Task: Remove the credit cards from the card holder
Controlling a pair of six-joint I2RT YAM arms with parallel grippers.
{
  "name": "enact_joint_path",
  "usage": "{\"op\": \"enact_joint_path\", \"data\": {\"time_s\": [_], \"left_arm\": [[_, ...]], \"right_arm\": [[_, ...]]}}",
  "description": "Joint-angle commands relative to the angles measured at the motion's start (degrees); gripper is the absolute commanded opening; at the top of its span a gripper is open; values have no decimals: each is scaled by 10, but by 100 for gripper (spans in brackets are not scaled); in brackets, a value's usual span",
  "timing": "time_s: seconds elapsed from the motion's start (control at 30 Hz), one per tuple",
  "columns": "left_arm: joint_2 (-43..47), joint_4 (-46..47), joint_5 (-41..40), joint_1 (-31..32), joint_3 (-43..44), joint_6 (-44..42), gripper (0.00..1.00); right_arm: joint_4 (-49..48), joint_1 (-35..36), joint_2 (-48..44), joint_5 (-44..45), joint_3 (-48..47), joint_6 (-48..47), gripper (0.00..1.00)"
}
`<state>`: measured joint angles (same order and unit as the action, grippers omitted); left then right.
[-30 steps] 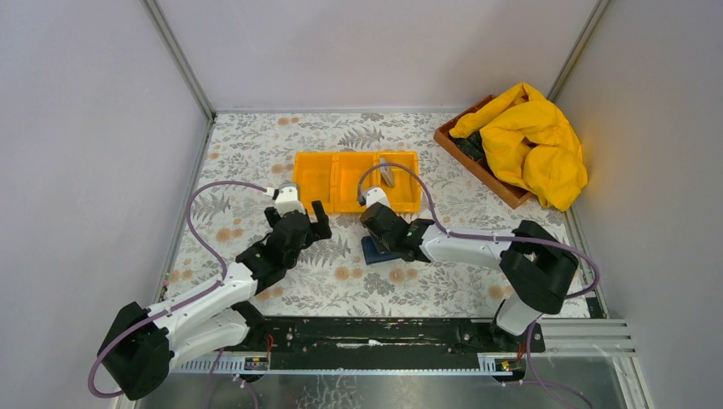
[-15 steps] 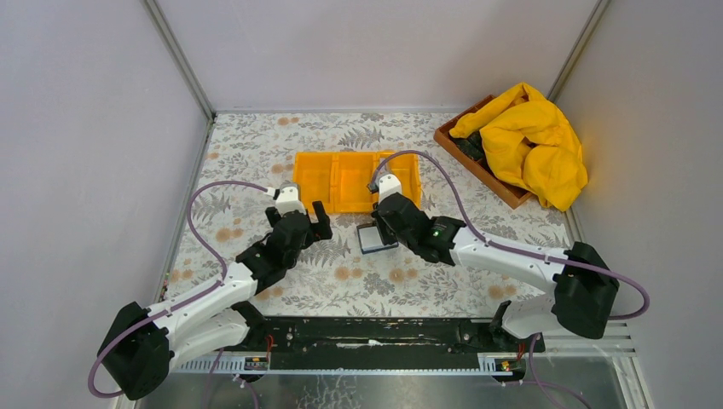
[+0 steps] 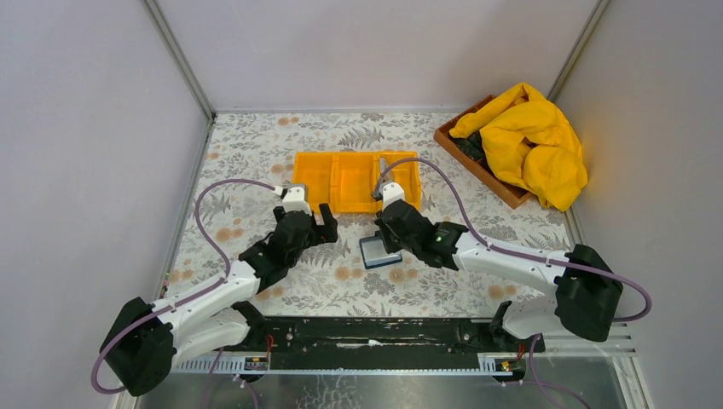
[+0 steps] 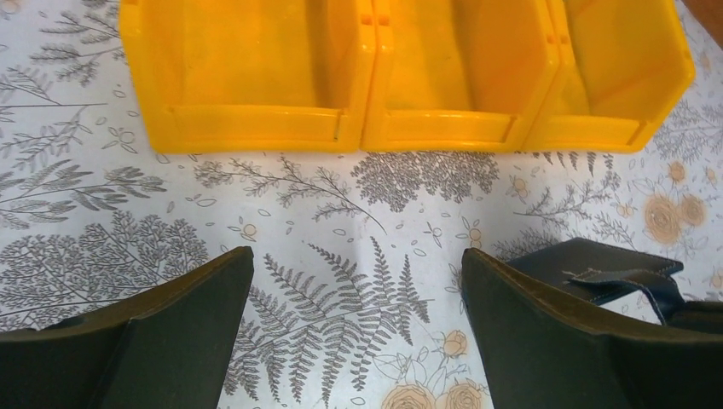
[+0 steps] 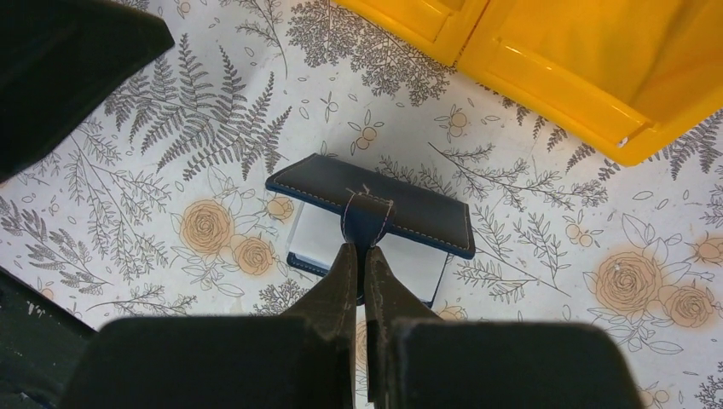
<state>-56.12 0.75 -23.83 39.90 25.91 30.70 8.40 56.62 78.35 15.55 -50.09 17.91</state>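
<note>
Center of the right wrist view, right gripper (image 5: 358, 252) pinches the strap of the card holder (image 5: 401, 215) near the yellow tray (image 5: 554, 94); best peel slowly while wide-open left gripper (image 4: 356, 256) pins the base.

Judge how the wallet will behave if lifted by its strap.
Probably floppy: the wallet gapes open where the right pincer pinches its strap, with the cover raised off the grey lining. It is likely light and flat, so it shouldn't roll but may swing or unfold.

The card holder (image 3: 379, 253) lies on the table (image 3: 256, 145) before the tray (image 3: 349, 207), right of the left end effector (image 3: 305, 220).
</note>
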Motion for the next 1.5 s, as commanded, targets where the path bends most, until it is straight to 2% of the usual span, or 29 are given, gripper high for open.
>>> {"op": "enact_joint_path", "data": {"time_s": [0.0,0.3,0.53,0.73,0.9,1.47], "left_arm": [[-8,44,36,-3,-2,-13,100],[-4,41,32,-3,-3,-14,100],[-2,40,23,-3,-4,-10,100],[-14,42,26,-3,-2,-10,100],[-19,43,23,-3,-2,-10,100],[-19,44,24,-2,-1,-13,100]], "right_arm": [[-7,2,-11,30,-14,0,0],[13,2,9,19,-50,-7,0],[18,6,-30,0,-6,-2,0],[37,7,-62,-48,-3,-11,0],[36,7,-85,-43,-2,-18,0],[27,7,5,-36,-54,-48,0]]}}
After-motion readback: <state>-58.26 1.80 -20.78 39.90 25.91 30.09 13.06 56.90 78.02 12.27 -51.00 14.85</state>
